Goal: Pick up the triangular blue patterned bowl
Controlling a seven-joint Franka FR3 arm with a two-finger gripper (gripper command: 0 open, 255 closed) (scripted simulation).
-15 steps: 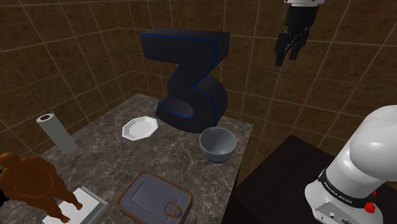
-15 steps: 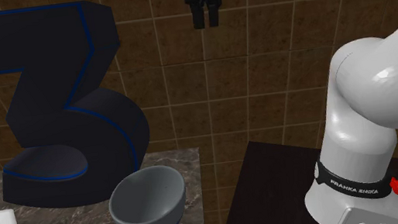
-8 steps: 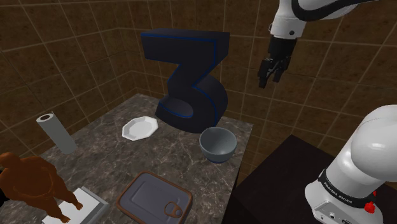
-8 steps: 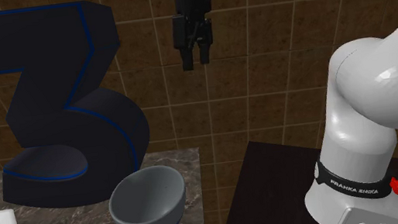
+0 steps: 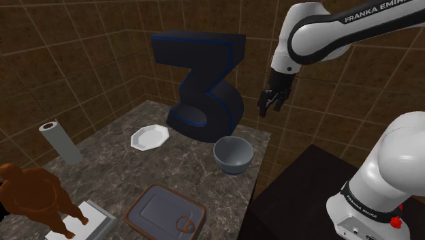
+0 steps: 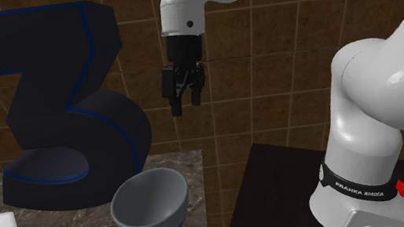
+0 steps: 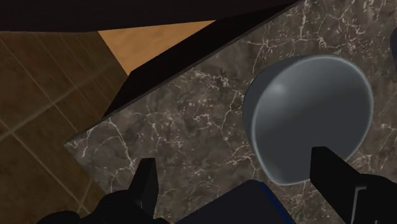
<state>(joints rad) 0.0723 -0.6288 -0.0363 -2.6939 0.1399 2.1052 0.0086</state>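
One finger of the spread, empty claw covers some rim of the grey bowl.

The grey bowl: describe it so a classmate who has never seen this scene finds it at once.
Find the huge dark figure 3 on the marbled counter. Just in front of it, near the counter's edge by the stand, sits the bowl. It is deep, rounded and blue-grey, unlike the flat white plate nearby.
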